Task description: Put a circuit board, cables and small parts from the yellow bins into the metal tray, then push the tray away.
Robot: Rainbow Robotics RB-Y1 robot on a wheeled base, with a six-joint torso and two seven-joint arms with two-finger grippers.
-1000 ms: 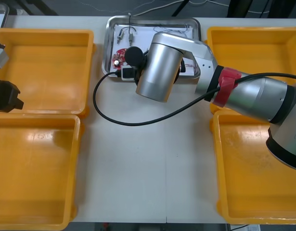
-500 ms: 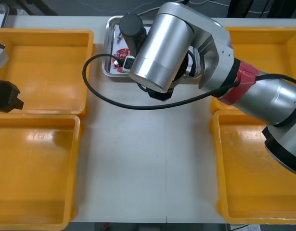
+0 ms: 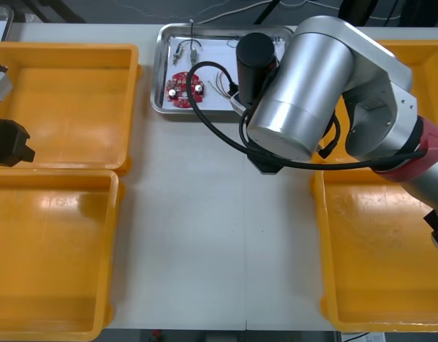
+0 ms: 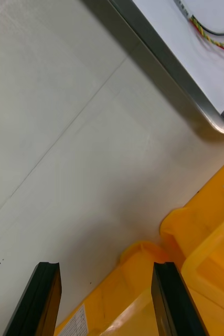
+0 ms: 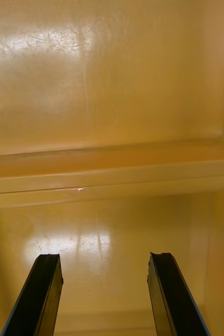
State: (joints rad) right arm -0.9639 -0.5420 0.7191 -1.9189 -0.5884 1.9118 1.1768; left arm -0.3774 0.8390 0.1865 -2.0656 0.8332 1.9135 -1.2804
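Two black fingers of your right gripper (image 4: 105, 268) stand wide apart with nothing between them. The gripper is released above the rounded corners of the right yellow bins (image 4: 195, 226), where they meet the bare table (image 4: 64, 131). Ahead of that gripper, past a stretch of table, lies the metal tray (image 4: 164, 58), its rounded corner nearest. A red and yellow cable (image 4: 209, 32) rests on the tray's white floor.

From above, you can see your right arm (image 3: 304, 92) reaching in from the right with its elbow bent. Its thick silver wrist section tilts down over the table between the tray and the right bins, hiding the tray's near right corner. The round red circuit board (image 3: 184, 89) sits in the tray's left part, well apart from that gripper. Small metal parts (image 3: 186, 48) lie beyond the board, toward the far rim.

Your left gripper (image 5: 105, 257) is released too, parked over the left yellow bins (image 5: 112, 173). Its fingers hang above one bin's floor, just short of the rims where the two bins touch.
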